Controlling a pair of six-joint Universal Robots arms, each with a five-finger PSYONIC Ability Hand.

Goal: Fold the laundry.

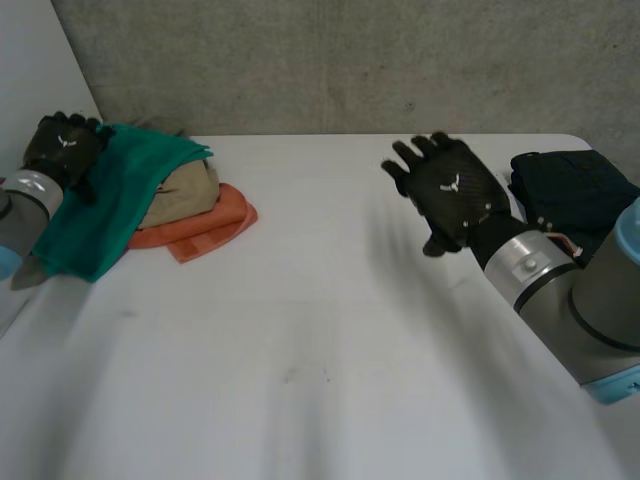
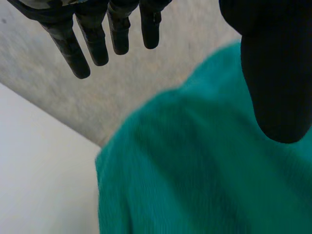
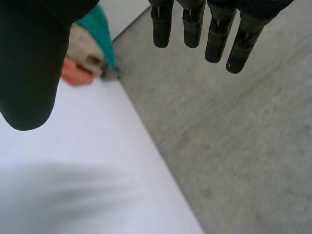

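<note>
Both hands are spread and empty, so lower the left hand (image 1: 66, 145) onto the green cloth (image 1: 110, 205), draped over the pile (image 1: 195, 205) at the table's (image 1: 320, 360) left, and pinch only its edge, keeping the right hand (image 1: 455, 190) clear.

Green cloth (image 1: 120, 190), tan cloth (image 1: 188, 188) and orange cloth (image 1: 218, 226) look plain; dark pile (image 1: 575, 190) is perhaps navy.

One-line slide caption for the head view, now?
Left hand over green cloth draped on tan cloth and orange cloth; open right hand above the table, beside dark clothes.
</note>
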